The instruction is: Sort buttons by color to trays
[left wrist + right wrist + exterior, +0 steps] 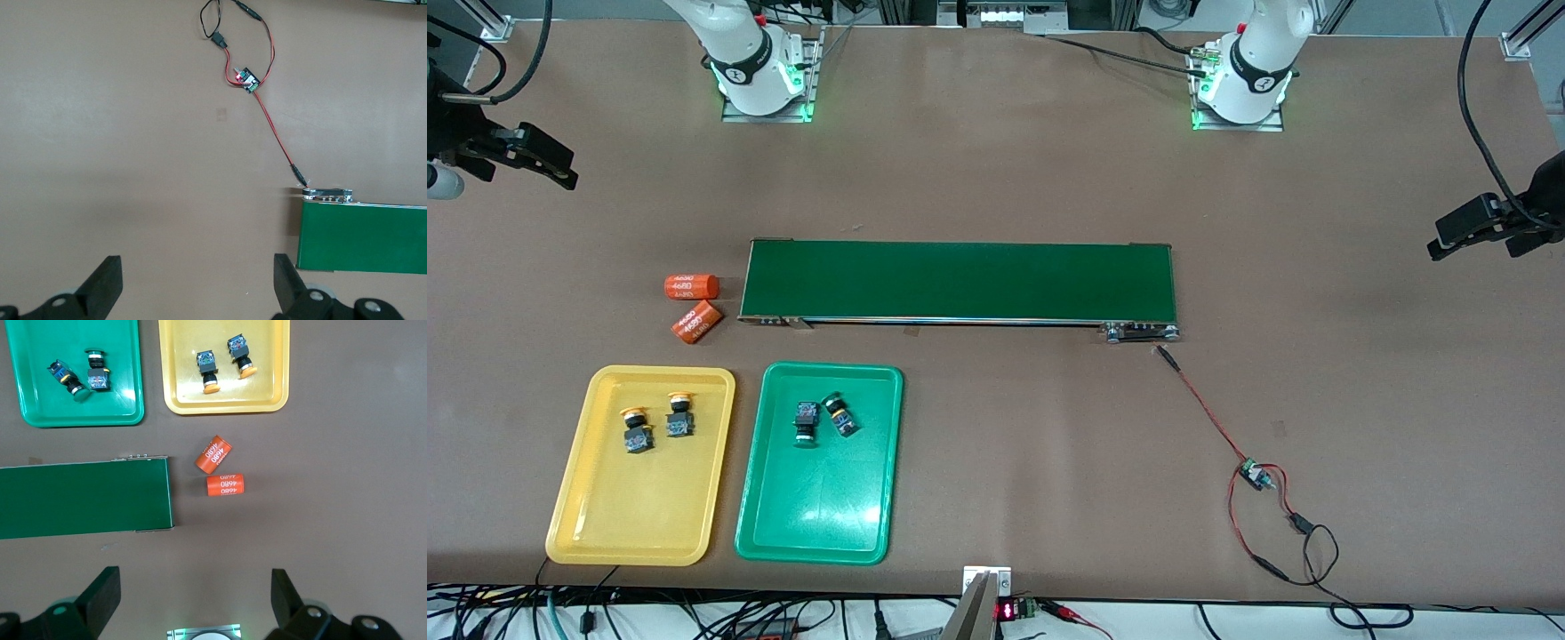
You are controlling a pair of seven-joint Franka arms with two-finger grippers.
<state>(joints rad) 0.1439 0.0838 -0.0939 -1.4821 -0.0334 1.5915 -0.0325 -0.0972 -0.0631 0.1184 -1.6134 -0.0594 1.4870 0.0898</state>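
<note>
Two buttons with yellow-orange caps [637, 431] [679, 416] lie in the yellow tray [605, 524]. The same two yellow-capped buttons [207, 368] [240, 357] show in the right wrist view. Two buttons with green caps [806, 422] [839, 415] lie in the green tray [818, 524] beside it. Both trays sit nearer the front camera than the belt, toward the right arm's end. My right gripper [195, 597] hangs open and empty high over bare table by its own base. My left gripper [198, 280] is open and empty, high over bare table beside the belt's end.
A long dark-green conveyor belt [960, 280] lies across the middle. Two orange cylinders with white print [692, 286] [697, 322] lie off its end toward the right arm. A red and black wire with a small circuit board [1258, 476] trails from the belt's left-arm end.
</note>
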